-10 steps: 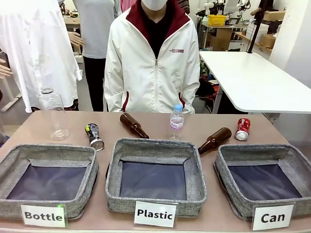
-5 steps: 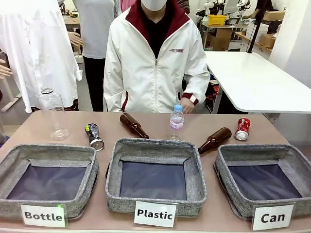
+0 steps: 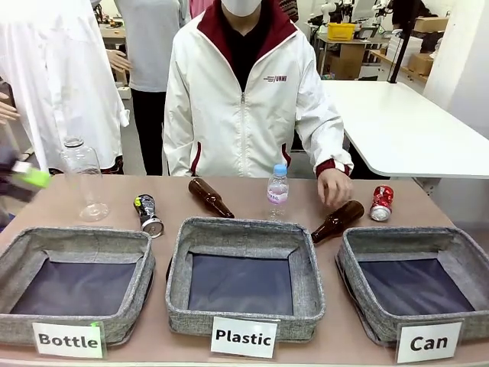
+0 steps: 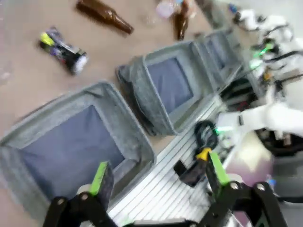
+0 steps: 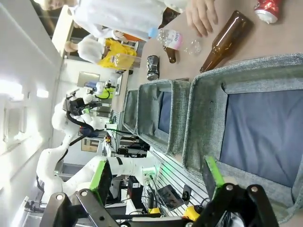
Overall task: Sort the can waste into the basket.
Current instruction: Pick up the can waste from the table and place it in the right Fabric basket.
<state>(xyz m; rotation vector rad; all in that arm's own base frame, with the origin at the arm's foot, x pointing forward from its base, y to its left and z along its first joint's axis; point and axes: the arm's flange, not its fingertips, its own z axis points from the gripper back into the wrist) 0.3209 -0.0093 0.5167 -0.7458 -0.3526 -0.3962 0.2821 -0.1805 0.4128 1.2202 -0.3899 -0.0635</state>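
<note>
The red can (image 3: pixel 381 202) lies on the table behind the "Can" basket (image 3: pixel 397 238), at the far right. The dark printed can (image 3: pixel 148 214) lies behind the "Bottle" basket (image 3: pixel 76 241). My left gripper (image 3: pixel 23 177) shows as a blur at the left edge, above the table. In its own view my left gripper (image 4: pixel 158 175) hangs open over the "Bottle" basket's (image 4: pixel 135 137) near rim, the dark can (image 4: pixel 64 45) far ahead. My right gripper (image 5: pixel 156 177) is open and empty in front of the "Can" basket (image 5: pixel 203 118), with the red can (image 5: pixel 267 9) beyond it.
A person's hand (image 3: pixel 335 186) rests by a brown bottle (image 3: pixel 338 220) next to the red can. A second brown bottle (image 3: pixel 210 197) and a small plastic bottle (image 3: pixel 277 191) are behind the "Plastic" basket, and a large clear bottle (image 3: pixel 82 180) is behind the "Bottle" basket.
The person's hand has come forward and down to the table beside the right brown bottle. My left gripper has entered the front view at the left edge.
</note>
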